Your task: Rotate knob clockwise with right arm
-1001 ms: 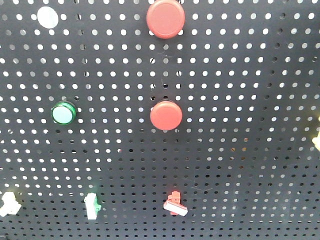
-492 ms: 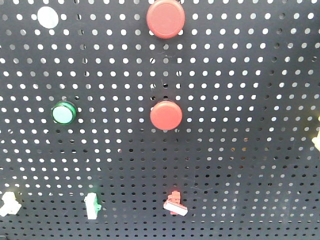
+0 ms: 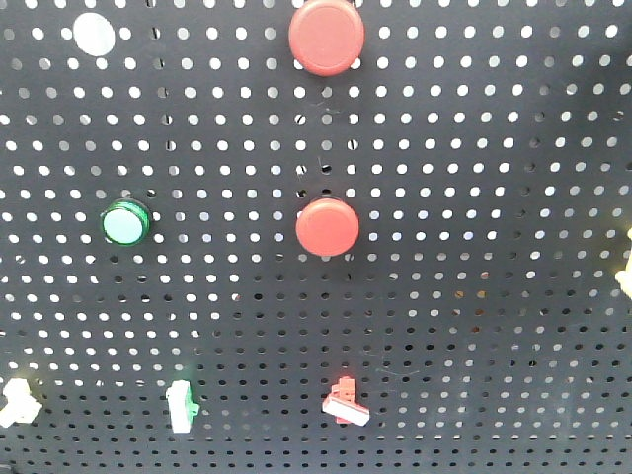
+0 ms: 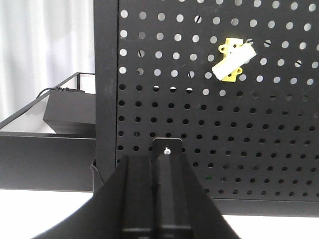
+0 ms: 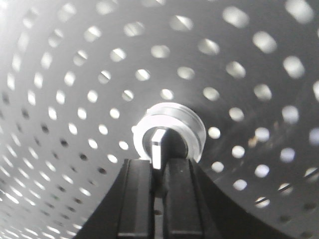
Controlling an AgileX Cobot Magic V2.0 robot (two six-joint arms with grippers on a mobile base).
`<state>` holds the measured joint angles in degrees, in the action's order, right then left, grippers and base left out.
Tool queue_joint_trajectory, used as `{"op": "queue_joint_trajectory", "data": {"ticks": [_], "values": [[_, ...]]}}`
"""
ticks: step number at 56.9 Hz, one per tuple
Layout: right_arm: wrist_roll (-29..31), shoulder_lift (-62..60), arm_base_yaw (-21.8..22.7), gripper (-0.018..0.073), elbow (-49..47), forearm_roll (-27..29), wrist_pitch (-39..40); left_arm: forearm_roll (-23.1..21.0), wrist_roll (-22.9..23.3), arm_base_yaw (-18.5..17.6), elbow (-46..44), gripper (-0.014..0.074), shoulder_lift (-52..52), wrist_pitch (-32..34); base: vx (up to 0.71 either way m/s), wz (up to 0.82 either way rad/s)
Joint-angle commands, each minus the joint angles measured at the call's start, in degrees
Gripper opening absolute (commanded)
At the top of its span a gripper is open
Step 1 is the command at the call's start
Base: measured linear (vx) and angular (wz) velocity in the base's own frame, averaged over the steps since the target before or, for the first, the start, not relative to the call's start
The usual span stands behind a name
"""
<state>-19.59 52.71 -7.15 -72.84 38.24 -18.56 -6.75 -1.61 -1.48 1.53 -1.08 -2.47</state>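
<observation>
In the right wrist view, the knob [image 5: 169,132] is a silver ring with a narrow white and black handle, mounted on the black pegboard [image 5: 75,59]. My right gripper [image 5: 158,167] is right at the knob, its two black fingers shut on the handle from below. The knob and right gripper do not show in the front view. In the left wrist view, my left gripper [image 4: 155,167] is shut and empty. It points at the lower part of the pegboard [image 4: 259,149] without touching it.
The front view shows two red round buttons [image 3: 327,37] [image 3: 328,227], a green button [image 3: 124,224], a white disc [image 3: 94,35] and small switches [image 3: 346,401] [image 3: 182,407]. A yellow and white switch [image 4: 232,60] hangs above my left gripper. A black box [image 4: 70,109] sits behind the board's left edge.
</observation>
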Motion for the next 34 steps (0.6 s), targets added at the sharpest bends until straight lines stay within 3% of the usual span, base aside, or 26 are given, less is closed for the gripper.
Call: {"op": "queue_joint_trajectory", "data": {"ticks": [1, 18, 34], "values": [[0.2, 0.21, -0.12, -0.0008, -2.15, 4.81, 8.96, -0.45, 0.55, 0.11, 0.75, -0.0006, -0.02, 4.7, 0.0, 0.0], [5.95, 0.21, -0.12, 0.0039, -2.15, 4.7, 10.42, -0.45, 0.55, 0.11, 0.75, -0.0006, -0.02, 4.7, 0.0, 0.0], [9.37, 0.21, -0.12, 0.0246, -2.15, 4.7, 10.11, -0.45, 0.55, 0.11, 0.75, -0.0006, -0.02, 4.7, 0.0, 0.0]]}}
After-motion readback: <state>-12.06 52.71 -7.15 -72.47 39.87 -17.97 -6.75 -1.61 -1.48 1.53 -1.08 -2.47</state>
